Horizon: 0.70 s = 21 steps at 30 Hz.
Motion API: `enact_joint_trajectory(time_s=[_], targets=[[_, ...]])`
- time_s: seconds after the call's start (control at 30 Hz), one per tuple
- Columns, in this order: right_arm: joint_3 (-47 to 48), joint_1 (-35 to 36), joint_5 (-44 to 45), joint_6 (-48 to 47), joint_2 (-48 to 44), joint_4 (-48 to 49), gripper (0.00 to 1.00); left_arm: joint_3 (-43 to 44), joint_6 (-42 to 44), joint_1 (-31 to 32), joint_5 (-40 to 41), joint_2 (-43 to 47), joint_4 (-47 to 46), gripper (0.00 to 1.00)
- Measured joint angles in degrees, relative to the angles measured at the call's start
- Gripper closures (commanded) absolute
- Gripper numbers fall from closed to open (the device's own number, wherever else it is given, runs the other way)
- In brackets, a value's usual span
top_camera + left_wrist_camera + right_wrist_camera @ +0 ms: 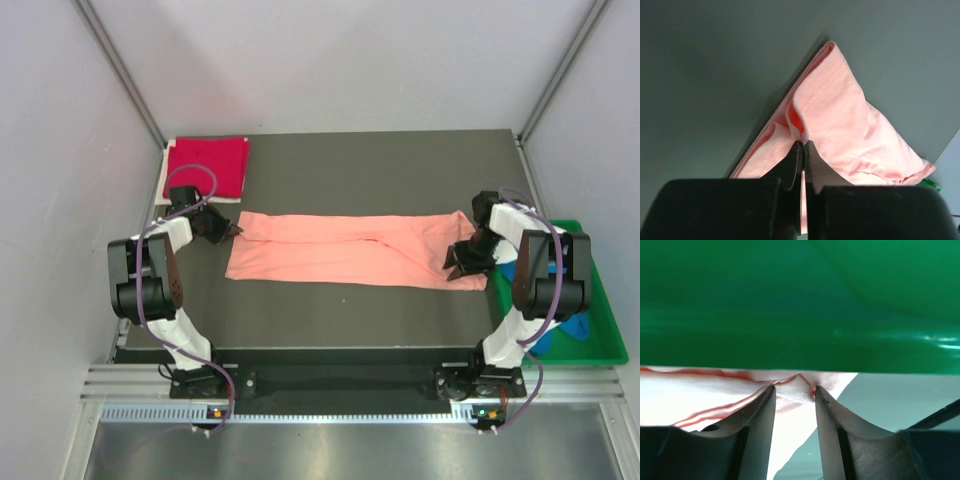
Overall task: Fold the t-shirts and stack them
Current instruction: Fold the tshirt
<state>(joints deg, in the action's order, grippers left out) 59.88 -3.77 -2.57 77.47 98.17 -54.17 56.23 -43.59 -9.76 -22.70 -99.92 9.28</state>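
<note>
The salmon-pink t-shirt [345,249] lies across the middle of the table as a long folded strip. My left gripper [232,230] is at the strip's left end and shut on a pinched fold of its edge [803,144]. At the right end my right gripper [455,262] stands open, and the pink cloth [715,390] bunches between its fingertips [794,388]. The crimson-red t-shirt [207,167] lies folded at the back left corner. The bright blue t-shirt [565,332] lies in the tray, mostly hidden by the right arm.
A green plastic tray [605,345] sits off the table's right edge, its wall [800,305] close behind the right gripper. A white cloth edge shows under the red shirt. Grey walls close in on both sides.
</note>
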Motion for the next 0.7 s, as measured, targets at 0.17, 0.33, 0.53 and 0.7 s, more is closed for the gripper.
enact_joint_trajectory(time_s=[0.17,0.33,0.53,0.7], targets=[[0.7,-0.9,-0.8,0.7,0.0,0.4,0.6,0.0,0.0,0.1,0.0,0.0,0.0,0.96],[1.5,-1.0,-1.2,0.8,-0.1,-0.1,0.57,0.0,0.0,0.5,0.2,0.0,0.0,0.94],[3.0,-1.0,1.0,1.2,-0.3,-1.0,0.56,0.4,-0.1,1.9,0.5,0.0,0.2,0.75],[2.9,-1.0,1.9,2.0,-0.5,-1.7,0.56,1.1,-0.1,2.7,0.7,0.0,0.2,0.78]])
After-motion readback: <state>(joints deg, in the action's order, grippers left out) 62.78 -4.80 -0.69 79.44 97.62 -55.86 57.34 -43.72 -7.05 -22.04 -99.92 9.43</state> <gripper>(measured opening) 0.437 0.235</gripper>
